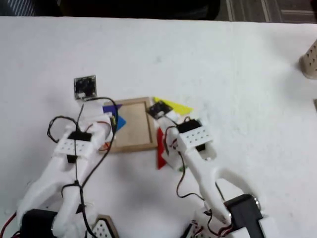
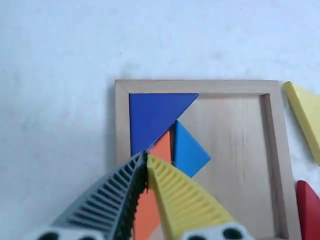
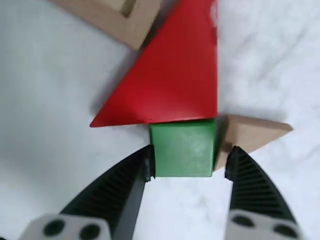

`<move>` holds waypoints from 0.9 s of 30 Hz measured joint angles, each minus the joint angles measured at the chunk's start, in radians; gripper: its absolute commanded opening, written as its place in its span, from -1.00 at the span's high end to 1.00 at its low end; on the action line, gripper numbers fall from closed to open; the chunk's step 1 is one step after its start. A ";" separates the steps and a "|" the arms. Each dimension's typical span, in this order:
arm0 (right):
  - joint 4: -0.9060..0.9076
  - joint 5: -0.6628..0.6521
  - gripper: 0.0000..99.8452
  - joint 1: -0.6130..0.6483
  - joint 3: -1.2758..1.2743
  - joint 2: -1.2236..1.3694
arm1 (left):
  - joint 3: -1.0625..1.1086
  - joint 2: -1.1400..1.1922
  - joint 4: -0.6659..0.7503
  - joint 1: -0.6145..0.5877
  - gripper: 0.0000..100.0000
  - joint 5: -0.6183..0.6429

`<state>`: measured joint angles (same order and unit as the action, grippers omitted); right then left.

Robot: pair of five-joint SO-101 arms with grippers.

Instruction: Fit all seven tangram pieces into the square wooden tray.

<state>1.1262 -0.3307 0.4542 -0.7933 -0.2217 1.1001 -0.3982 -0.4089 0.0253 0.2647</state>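
We find bare floor in the square wooden tray (image 2: pixel 200 86) toward the yellow triangle (image 2: pixel 305 117); a dark blue triangle (image 2: pixel 152 115), light blue triangle (image 2: pixel 189 150) and orange piece (image 2: pixel 161 149) crowd the opposite corner. A red triangle (image 3: pixel 175 80) and tan wooden triangle (image 3: pixel 252 132) hem the green square block (image 3: pixel 182 148).

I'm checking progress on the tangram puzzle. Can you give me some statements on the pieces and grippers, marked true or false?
1. The dark blue triangle lies inside the tray. True.
2. The red triangle is in the tray. False: it lies on the table outside it.
3. The right gripper has its fingers on either side of the green square. True.
4. The yellow piece sits in the tray. False: it lies beyond the tray's rim.
5. The left gripper has its fingers spread wide. False: their tips meet over the orange piece.
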 measured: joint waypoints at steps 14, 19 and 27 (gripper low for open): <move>-0.020 0.038 0.56 0.002 0.080 0.163 | 0.000 0.000 0.000 -0.008 0.95 0.000; -0.009 0.038 0.56 0.020 0.084 0.164 | 0.000 0.000 0.000 -0.012 0.95 0.000; -0.009 0.038 0.56 0.021 0.081 0.161 | 0.000 0.000 0.000 -0.023 0.95 0.000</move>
<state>1.1170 -0.2923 0.4757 -0.7119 -0.0606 1.1001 -0.3982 -0.4089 0.0023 0.2647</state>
